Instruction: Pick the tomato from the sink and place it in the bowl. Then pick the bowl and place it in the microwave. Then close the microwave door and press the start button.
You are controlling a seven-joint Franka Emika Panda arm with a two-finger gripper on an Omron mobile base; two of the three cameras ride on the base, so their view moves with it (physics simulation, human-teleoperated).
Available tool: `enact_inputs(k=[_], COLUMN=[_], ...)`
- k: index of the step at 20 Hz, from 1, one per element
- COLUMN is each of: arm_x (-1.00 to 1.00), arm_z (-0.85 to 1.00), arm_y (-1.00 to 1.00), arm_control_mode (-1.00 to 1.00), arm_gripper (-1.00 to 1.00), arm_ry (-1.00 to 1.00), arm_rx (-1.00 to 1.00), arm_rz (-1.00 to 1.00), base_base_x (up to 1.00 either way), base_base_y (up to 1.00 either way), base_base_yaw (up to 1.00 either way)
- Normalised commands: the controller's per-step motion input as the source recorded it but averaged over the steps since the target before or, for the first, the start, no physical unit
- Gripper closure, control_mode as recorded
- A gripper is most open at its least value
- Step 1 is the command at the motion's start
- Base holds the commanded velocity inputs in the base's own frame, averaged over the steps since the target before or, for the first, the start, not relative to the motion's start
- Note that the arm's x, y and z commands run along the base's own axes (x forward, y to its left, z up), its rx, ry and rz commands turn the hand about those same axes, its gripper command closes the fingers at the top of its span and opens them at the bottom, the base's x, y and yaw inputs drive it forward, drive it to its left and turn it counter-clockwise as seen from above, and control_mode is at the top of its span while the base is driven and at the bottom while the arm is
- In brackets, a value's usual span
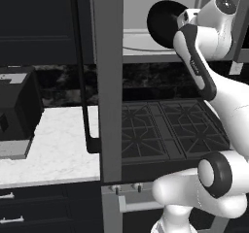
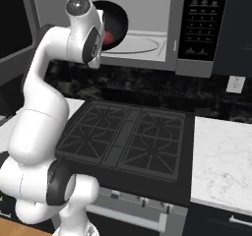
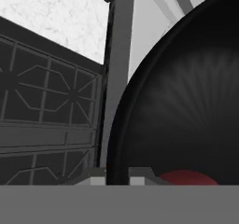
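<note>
The black bowl (image 1: 163,23) (image 2: 115,18) (image 3: 186,106) hangs tilted steeply in front of the microwave's pale interior (image 1: 141,38) (image 2: 142,14). My gripper (image 3: 116,178) is shut on the bowl's rim, with one fingertip on each side of it. The red tomato (image 2: 112,36) (image 3: 186,177) lies inside the bowl against its low side. The microwave door (image 1: 108,81) stands open edge-on to the left, its thin black bar handle (image 1: 80,81) facing the counter. The microwave's dark button panel (image 2: 202,18) is to the right of the opening.
A black gas cooktop (image 1: 170,125) (image 2: 128,136) lies directly below the microwave. A black boxy appliance (image 1: 17,110) stands on the marble counter (image 1: 53,149) at the left. More marble counter (image 2: 221,156) and a wall outlet (image 2: 235,84) are to the right.
</note>
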Motion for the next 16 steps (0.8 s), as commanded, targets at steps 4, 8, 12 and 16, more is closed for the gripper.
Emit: enact_inputs(k=[4, 8, 12, 16], arm_x=[0.36, 0.33, 0.27, 0.26], arm_z=[-0.08, -0.08, -0.1, -0.2], arm_y=[0.0, 0.0, -0.08, -0.04], arm_control_mode=[-1.0, -1.0, -1.0, -1.0], arm_gripper=[1.0, 1.0, 1.0, 1.0], arm_ry=[0.06, 0.06, 0.02, 0.02], arm_rx=[-0.02, 0.0, 0.0, 0.0], arm_rz=[0.0, 0.0, 0.0, 0.0], base_base_x=[0.0, 0.0, 0.0, 0.0], base_base_y=[0.0, 0.0, 0.0, 0.0], base_base_yaw=[0.0, 0.0, 0.0, 0.0])
